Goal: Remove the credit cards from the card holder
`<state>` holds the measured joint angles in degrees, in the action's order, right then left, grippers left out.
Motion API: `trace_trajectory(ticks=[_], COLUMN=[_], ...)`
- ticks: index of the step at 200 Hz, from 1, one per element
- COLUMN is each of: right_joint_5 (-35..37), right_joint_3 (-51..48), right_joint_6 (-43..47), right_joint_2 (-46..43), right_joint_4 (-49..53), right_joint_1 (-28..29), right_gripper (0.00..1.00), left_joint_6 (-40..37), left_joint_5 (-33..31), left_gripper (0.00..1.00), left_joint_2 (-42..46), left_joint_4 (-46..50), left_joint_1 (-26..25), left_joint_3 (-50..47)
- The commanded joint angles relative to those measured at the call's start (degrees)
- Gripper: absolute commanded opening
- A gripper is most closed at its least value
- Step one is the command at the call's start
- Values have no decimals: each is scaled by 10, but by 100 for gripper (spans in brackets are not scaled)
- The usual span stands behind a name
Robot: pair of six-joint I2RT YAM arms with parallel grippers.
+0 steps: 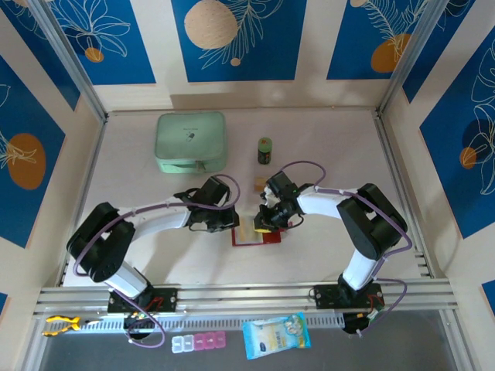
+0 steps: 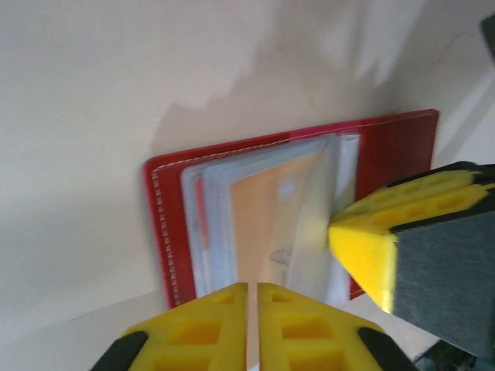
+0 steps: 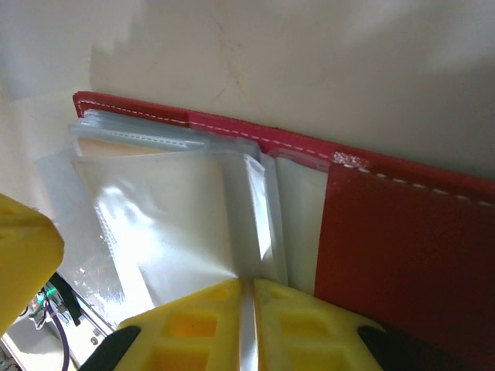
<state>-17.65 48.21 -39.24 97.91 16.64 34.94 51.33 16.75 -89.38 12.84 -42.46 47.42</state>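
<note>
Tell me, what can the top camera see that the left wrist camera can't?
Top camera: the mint-green case, a small green jar, and the whole left arm and right arm. Left wrist camera: white stitching and an orange card inside clear sleeves, seen close. Both: the open red card holder lying on the table.

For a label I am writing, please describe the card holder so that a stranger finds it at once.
On the pale table, look near the front middle, where the left gripper and right gripper almost meet. The card holder lies open under them: the only dark-red thing, smaller than the mint-green case behind.
</note>
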Motion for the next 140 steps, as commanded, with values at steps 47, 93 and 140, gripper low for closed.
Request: trace_trajectory(ticks=[47, 93, 140], right_joint_5=[-22, -40, -44], right_joint_3=[-34, -46, -51], right_joint_6=[0, -5, -6], right_joint_2=[-4, -5, -8], right_joint_4=[-16, -34, -39], right_joint_1=[-19, -29, -30], right_gripper=[7, 5, 5], left_joint_6=[37, 47, 57], left_joint_5=[49, 54, 63], left_gripper=[29, 31, 27], left_joint_2=[-27, -49, -53], left_joint_4=[-63, -70, -91], left_joint_1=[-18, -22, -25], left_joint_3=[9, 7, 8])
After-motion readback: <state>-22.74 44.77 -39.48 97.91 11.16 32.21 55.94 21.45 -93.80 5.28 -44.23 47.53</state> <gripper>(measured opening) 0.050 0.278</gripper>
